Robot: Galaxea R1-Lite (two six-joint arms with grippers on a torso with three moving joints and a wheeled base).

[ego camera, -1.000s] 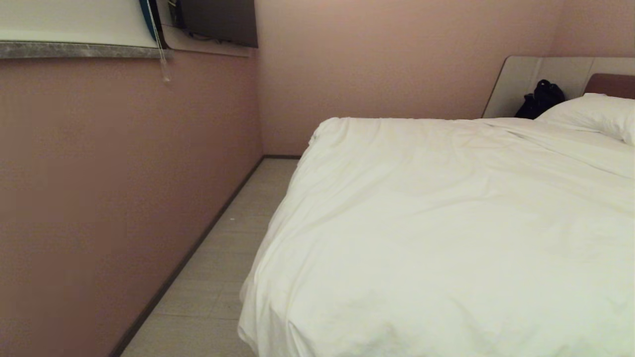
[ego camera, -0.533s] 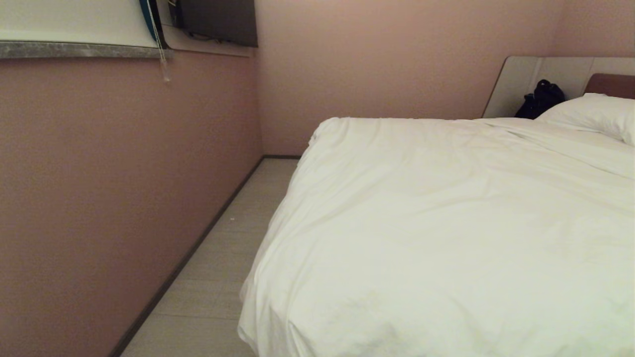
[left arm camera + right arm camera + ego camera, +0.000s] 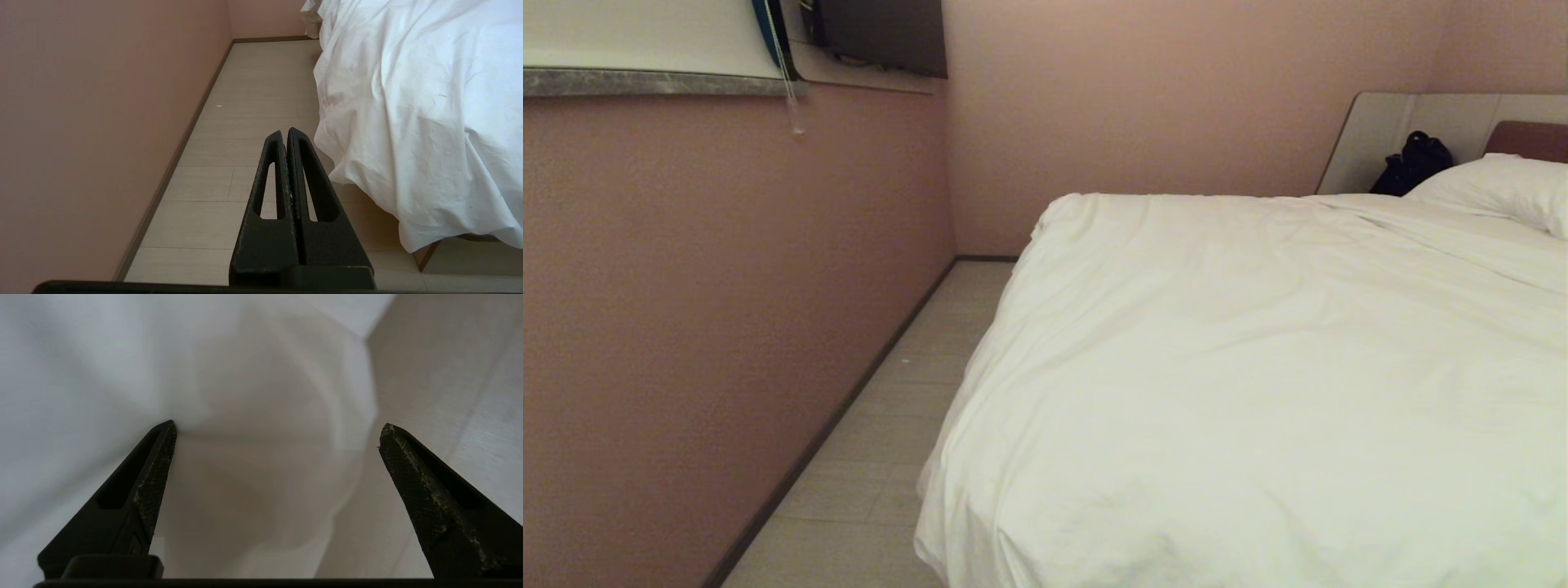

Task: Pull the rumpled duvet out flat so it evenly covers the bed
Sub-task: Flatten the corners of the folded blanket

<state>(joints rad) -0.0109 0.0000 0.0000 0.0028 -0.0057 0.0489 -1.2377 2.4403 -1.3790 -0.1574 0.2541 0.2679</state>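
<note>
duvet (image 3: 102, 355) touching right claw (image 3: 278, 428), spread wide

We're looking straight past the right gripper (image 3: 278, 428) here — its two black fingers (image 3: 153, 473) are spread wide apart, nothing between them. Right behind is the duvet (image 3: 102, 367), white and soft with a big rounded fold hanging down. One fingertip sits right up against the fabric, though we can't say it's touching. Off to the side there's pale floor (image 3: 441, 375) — blurry.
</note>
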